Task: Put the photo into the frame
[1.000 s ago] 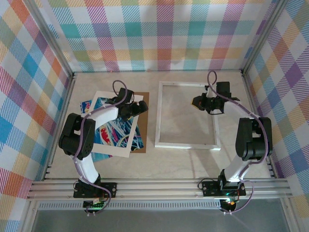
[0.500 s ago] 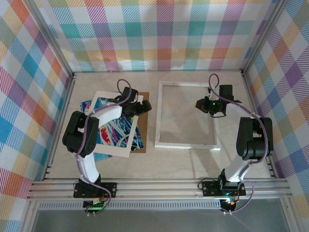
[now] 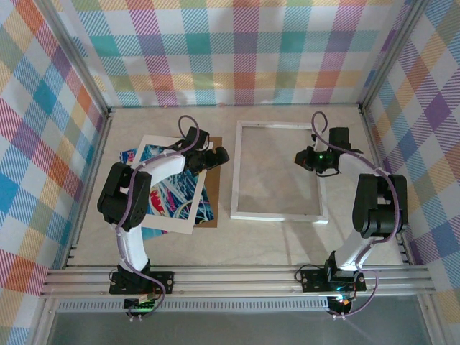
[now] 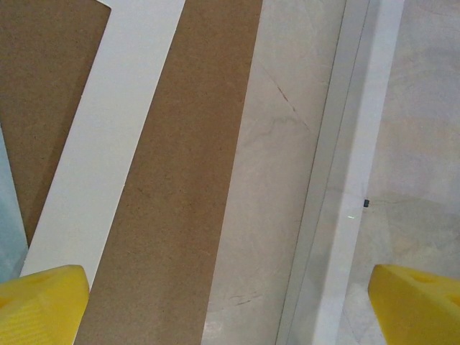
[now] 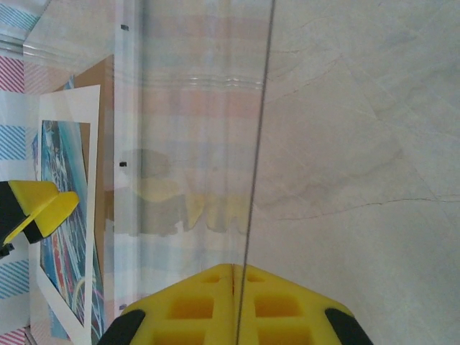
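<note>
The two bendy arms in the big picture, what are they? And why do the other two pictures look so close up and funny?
They are two robot arms bolted to the near edge of the table. The big picture comes from a camera high above them. The other two come from little cameras on the arms' wrists, so you see yellow claw tips close up. On the table lie a white frame with a clear pane, a brown backing board, a cream mat and the blue swirly photo under the mat. The left claw is wide open and holds nothing. It hangs between the board and the frame. The right claw is closed over the frame, and it pinches the edge of the clear pane.
</note>
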### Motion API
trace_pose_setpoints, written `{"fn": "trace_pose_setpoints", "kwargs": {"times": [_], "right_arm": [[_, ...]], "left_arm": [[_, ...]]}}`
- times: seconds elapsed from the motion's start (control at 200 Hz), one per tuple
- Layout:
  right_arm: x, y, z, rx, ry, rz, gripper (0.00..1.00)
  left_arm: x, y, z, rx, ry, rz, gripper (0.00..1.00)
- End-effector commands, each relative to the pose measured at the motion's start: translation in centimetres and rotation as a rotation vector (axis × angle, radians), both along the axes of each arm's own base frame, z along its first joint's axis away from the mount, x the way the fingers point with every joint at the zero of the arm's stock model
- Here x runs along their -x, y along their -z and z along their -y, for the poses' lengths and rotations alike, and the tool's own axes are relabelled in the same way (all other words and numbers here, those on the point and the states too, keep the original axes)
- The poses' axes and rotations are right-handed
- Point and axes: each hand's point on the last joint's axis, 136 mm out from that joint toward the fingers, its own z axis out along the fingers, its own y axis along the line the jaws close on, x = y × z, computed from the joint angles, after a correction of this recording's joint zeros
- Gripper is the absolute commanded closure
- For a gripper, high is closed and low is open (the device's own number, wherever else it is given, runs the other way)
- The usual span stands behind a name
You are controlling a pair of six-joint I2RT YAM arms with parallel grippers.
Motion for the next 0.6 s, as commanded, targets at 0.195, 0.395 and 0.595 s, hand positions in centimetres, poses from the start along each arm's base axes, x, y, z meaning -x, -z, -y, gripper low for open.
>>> {"fn": "trace_pose_setpoints", "kwargs": {"times": [0.195, 0.395, 0.595], "right_arm": [[-0.2, -0.8, 1.1, 0.031, -0.005, 0.029, 1.0], [-0.3, -1.0, 1.6, 0.046, -0.015, 0.038, 1.0], [-0.6, -1.4, 2.0, 0.066, -0.029, 0.051, 1.0]], "left_arm": [[0.3, 0.2, 0.5, -0.013, 0.021, -0.014, 0.0], [0.4, 0.4, 0.5, -0.021, 0.022, -0.017, 0.0], [0.6, 0.7, 0.5, -0.027, 0.023, -0.022, 0.0]]}}
